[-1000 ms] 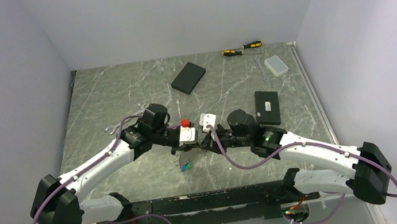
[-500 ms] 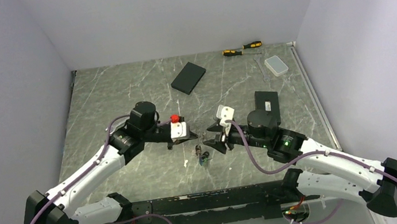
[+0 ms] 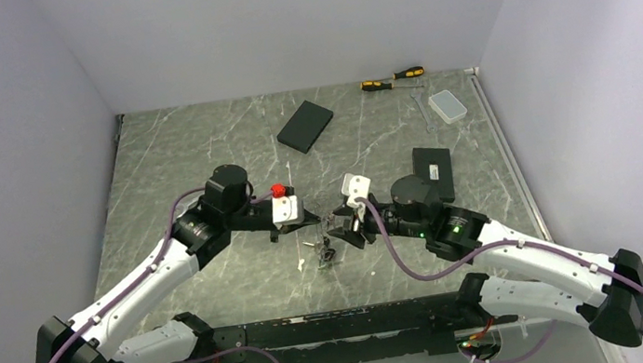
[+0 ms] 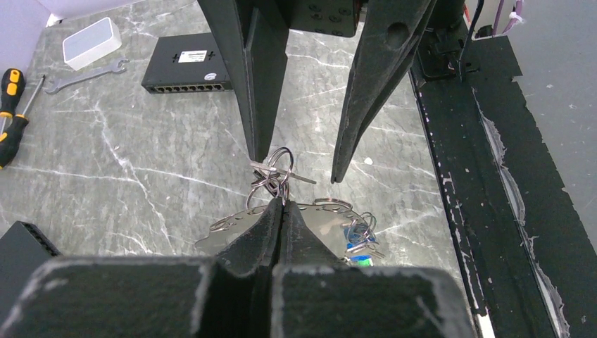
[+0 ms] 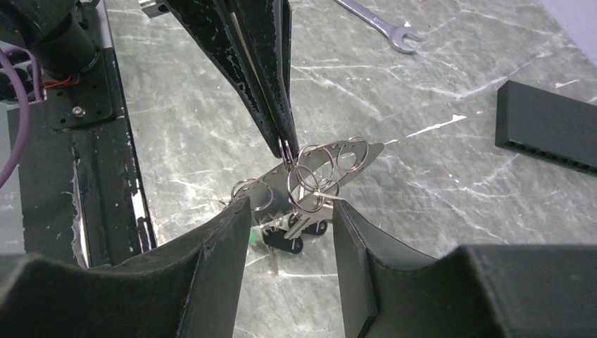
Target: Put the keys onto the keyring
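My left gripper (image 4: 283, 203) is shut on the top edge of the keyring (image 4: 322, 222), a silver curved piece with small split rings on it, held above the table. The keys (image 5: 286, 241) hang below it: black heads, a plain silver one, and blue and green tags (image 4: 357, 244). My right gripper (image 5: 290, 211) is open, one finger on each side of the hanging keys without touching them. From above, the left gripper (image 3: 313, 229) and right gripper (image 3: 340, 227) face each other closely, with the keys (image 3: 326, 252) dangling between them.
A black switch box (image 3: 434, 173) lies just behind the right arm. A flat black box (image 3: 305, 125), two screwdrivers (image 3: 392, 78), a white case (image 3: 449, 106) and a wrench (image 3: 422, 112) lie farther back. Another wrench (image 5: 380, 28) lies left. A black rail (image 3: 318, 327) borders the front.
My right gripper has opened. The arms drew apart, the left carrying the keyring and keys; then the right gripper came back so its fingers flank the keys.
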Robot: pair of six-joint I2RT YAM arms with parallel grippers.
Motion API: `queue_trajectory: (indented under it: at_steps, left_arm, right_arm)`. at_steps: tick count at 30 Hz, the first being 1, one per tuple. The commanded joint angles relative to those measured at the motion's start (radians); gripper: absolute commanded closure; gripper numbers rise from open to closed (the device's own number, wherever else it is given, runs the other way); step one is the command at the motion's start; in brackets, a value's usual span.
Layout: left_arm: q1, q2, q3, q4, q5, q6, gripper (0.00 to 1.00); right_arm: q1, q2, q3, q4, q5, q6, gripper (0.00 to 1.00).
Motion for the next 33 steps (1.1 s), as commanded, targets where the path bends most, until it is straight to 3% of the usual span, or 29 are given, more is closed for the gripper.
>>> queue_trajectory:
  at_steps: [1,9,14,19,24,33]
  left_arm:
    - [0.004,-0.026,0.021,0.049,0.028,-0.016,1.00]
    - [0.006,-0.018,0.022,0.060,0.042,-0.028,1.00]
    - [0.006,-0.021,0.018,0.073,0.050,-0.038,1.00]
    - [0.005,-0.023,0.014,0.074,0.053,-0.039,1.00]
    - [0.006,-0.022,0.012,0.070,0.047,-0.036,1.00]
    - [0.010,-0.017,0.012,0.118,0.005,-0.094,1.00]
  right_arm:
    - [-0.003,-0.025,0.065,-0.010,-0.021,-0.050,0.50]
    - [-0.003,-0.101,-0.031,0.086,0.008,-0.147,0.44]
    - [-0.003,-0.057,-0.017,0.096,-0.016,-0.175,0.47]
    - [-0.003,-0.018,0.001,0.111,-0.034,-0.175,0.60]
    - [-0.003,-0.010,0.006,0.130,-0.028,-0.171,0.79]
    - [-0.003,0.004,0.017,0.087,-0.037,-0.164,0.96]
